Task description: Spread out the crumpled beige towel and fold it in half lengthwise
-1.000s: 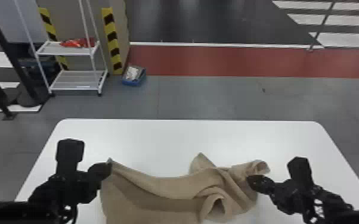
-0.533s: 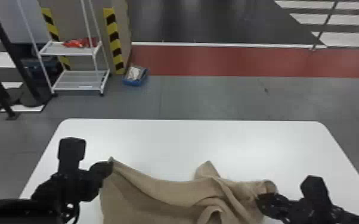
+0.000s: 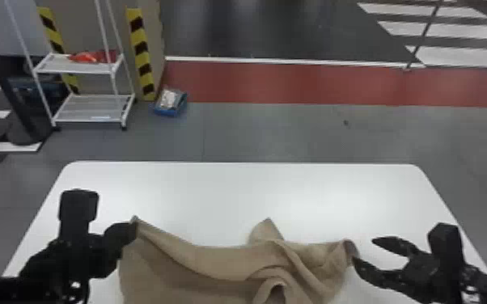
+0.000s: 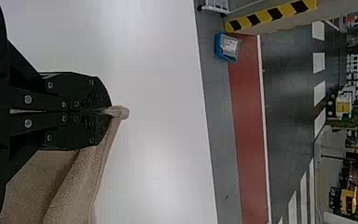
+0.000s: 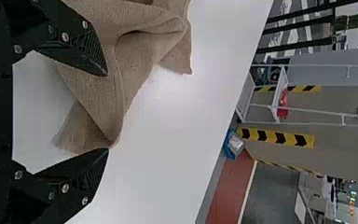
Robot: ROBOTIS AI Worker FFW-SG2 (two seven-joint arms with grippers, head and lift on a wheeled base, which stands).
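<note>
In the head view my left gripper (image 3: 135, 231) holds a top corner of the beige towel (image 3: 222, 262), which is smooth on its left part and bunched into folds on the right. The left wrist view has the left gripper (image 4: 111, 111) shut, a bit of towel (image 4: 86, 172) poking out between its tips. My right gripper (image 3: 362, 248) stands open at the towel's right end. From the right wrist, the right gripper (image 5: 107, 112) has its fingers wide apart, with a towel (image 5: 135, 65) corner lying between and beyond them.
The white table (image 3: 230, 194) extends beyond the towel. On the floor past it stand a white shelf rack (image 3: 89, 107) and a blue box (image 3: 170, 103), with dark posts at the far left.
My right gripper moved right, pulling the towel's right end a little that way, and its fingers are now open and off the end. The left gripper has stayed on its corner.
</note>
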